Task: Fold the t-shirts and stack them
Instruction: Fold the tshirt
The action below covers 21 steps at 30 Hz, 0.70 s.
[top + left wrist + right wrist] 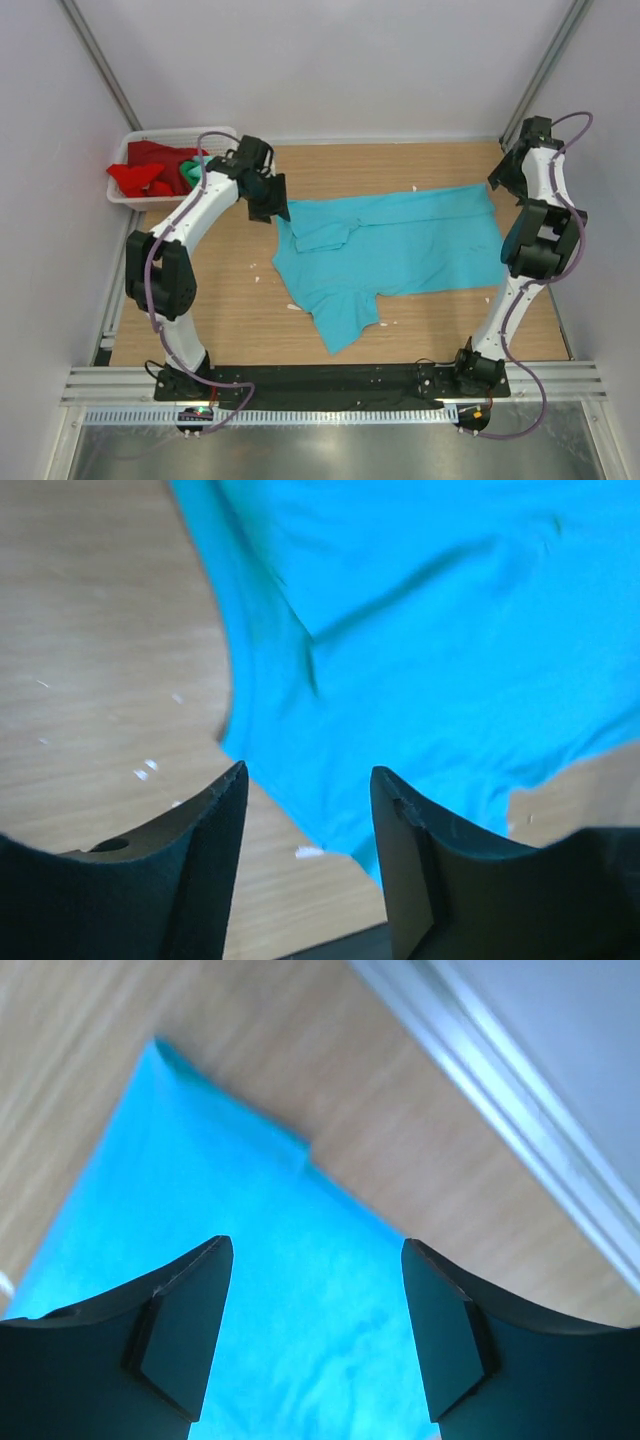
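A turquoise t-shirt [400,250] lies spread across the wooden table, partly folded, with one sleeve pointing toward the near edge. My left gripper [272,200] hovers over the shirt's left end. In the left wrist view it [308,775] stands open with nothing between its fingers, above the shirt's edge [430,630]. My right gripper [503,180] hangs over the shirt's far right corner. In the right wrist view it [316,1245] is also open and empty, with the cloth [250,1260] below. A red t-shirt [145,172] and a green one [190,172] are bunched in the basket.
The white mesh basket [180,136] stands at the table's far left corner. Grey walls close in both sides and the back, with a metal rail [520,1130] near the right gripper. Small white flecks [145,770] dot the wood left of the shirt.
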Available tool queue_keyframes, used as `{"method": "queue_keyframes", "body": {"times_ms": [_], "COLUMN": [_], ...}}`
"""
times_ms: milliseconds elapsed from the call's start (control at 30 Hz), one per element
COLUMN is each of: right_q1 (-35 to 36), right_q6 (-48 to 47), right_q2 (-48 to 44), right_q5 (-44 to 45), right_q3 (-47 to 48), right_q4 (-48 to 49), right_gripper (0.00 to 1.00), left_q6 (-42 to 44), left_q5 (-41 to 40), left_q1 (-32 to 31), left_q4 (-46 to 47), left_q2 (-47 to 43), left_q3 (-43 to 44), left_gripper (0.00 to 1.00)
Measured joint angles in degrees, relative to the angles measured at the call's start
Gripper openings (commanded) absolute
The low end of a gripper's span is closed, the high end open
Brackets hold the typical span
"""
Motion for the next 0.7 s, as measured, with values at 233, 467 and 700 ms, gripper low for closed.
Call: {"method": "queue_keyframes", "body": {"times_ms": [233,467,700], "right_q1": [6.51,13.66,12.83], "right_q6": [4.09,5.79,6.99], "right_q2": [-20.59,-29.38,-38.36], "right_q5": [-4.57,-10.23,-12.55], "right_q3": [-24.94,-40.63,-48.37], "right_q4": [3.98,7.41,10.40], "right_gripper": [0.70,0.70,0.70], "left_q6": [-2.19,-11.13,-21.09], "left_q5": [7.23,11.54,11.19], "left_q1": [-14.53,-19.58,-23.37], "left_q4": [0.09,3.04,13.77], "left_q2": [-11.08,-16.83,-26.21], "left_q3": [-20.48,-33.90,-44.41], "left_gripper": [0.38,0.49,0.49]}}
